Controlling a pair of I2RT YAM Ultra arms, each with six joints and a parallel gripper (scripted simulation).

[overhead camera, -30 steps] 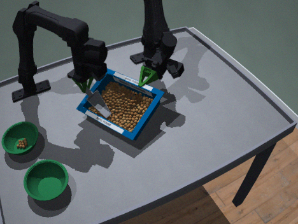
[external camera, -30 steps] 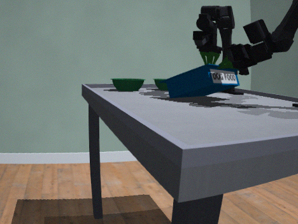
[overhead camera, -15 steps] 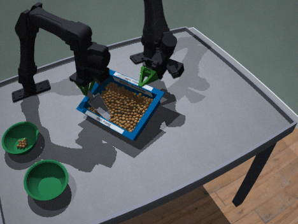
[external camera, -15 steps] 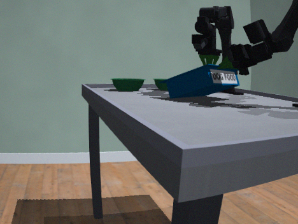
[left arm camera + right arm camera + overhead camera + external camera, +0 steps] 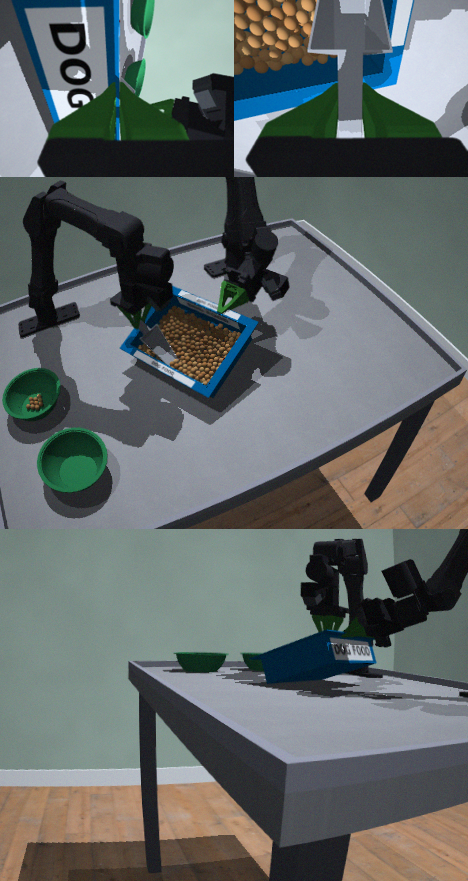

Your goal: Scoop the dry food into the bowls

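Observation:
The blue box is tilted, its back side raised off the table. Brown food fills much of it. My left gripper is shut on the box's back wall. My right gripper is shut on the handle of the scoop, whose blade is inside the box, down at the food by its left side. One green bowl holds a small heap of several pieces. The other green bowl is empty.
Both bowls stand left of the box in the top view, the empty one nearer the front edge of the table. The two arms are close together behind and above the box. A raised lip runs round the table.

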